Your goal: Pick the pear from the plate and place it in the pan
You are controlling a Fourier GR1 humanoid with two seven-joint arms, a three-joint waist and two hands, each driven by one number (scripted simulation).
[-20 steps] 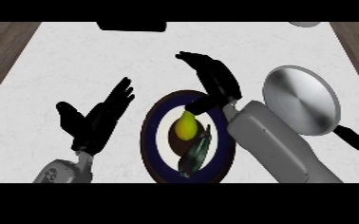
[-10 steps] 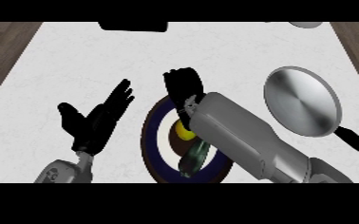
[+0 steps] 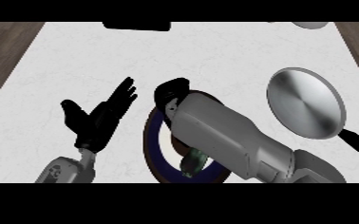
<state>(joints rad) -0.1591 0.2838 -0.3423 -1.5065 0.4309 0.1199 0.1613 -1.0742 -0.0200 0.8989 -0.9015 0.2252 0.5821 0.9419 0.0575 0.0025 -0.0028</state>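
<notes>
The right hand has dropped over the far rim of the plate at the near edge of the counter, its forearm now hiding the pear, so a grasp looks close, though whether it has closed I cannot tell.

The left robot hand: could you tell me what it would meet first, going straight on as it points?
Bare counter lies ahead of the left robot hand; first in line is probably the dark object at the far edge, depth unclear.
</notes>
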